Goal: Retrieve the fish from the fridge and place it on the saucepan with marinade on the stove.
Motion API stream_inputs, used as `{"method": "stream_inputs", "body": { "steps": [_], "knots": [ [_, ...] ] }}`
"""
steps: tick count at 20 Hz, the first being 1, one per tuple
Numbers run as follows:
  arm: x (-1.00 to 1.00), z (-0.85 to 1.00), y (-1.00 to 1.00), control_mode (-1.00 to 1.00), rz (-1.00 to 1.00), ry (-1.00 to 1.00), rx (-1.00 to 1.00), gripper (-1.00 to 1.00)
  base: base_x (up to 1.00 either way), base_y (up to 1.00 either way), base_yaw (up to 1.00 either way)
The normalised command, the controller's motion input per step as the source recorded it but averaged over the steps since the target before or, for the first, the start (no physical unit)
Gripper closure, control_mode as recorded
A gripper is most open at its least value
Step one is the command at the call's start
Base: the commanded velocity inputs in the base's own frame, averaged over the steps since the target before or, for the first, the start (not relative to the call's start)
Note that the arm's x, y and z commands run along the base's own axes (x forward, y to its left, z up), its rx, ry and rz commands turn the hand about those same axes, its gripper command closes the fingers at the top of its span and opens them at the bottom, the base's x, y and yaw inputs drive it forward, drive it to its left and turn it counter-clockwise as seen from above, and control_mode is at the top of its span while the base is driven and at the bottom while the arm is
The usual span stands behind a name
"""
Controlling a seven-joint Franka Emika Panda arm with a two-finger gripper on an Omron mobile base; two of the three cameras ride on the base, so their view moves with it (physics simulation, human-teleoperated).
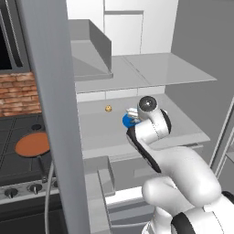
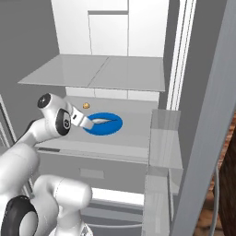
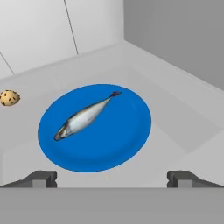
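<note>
The fish (image 3: 85, 117), slim and grey-silver, lies on a blue round plate (image 3: 118, 144) on a middle shelf inside the open fridge (image 2: 106, 73). My gripper (image 3: 113, 179) hovers just in front of the plate, open, with nothing between its fingertips (image 3: 41, 178). From the right base view the gripper (image 2: 85, 122) is at the plate's left edge, beside the fish (image 2: 105, 120). The saucepan (image 1: 42, 164) with its reddish-brown marinade (image 1: 32, 144) sits on the stove (image 1: 18, 180) to the left of the fridge.
A tiny yellow-orange lump (image 3: 9, 98) rests on the same shelf behind the plate. The open fridge door (image 1: 50, 91) stands between the shelf and the stove. Another shelf (image 1: 155, 68) hangs above, and a door bin (image 2: 163, 138) is on the right.
</note>
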Motion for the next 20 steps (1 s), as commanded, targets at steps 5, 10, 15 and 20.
{"method": "stream_inputs", "body": {
  "steps": [5, 10, 15, 20],
  "knots": [
    [0.16, 0.0, 0.0, -1.0, 0.0, 0.0, 0.0, -1.0, 0.0, 0.0, 0.0],
    [0.13, 0.0, 0.0, -1.0, 0.0, 0.0, 0.0, -1.0, 0.0, 0.0, 0.0],
    [0.16, 0.0, 0.0, -1.0, 0.0, 0.0, 0.0, -1.0, 0.0, 0.0, 0.0],
    [0.16, 0.0, 0.0, -1.0, 0.0, 0.0, 0.0, -1.0, 0.0, 0.0, 0.0]
  ]
}}
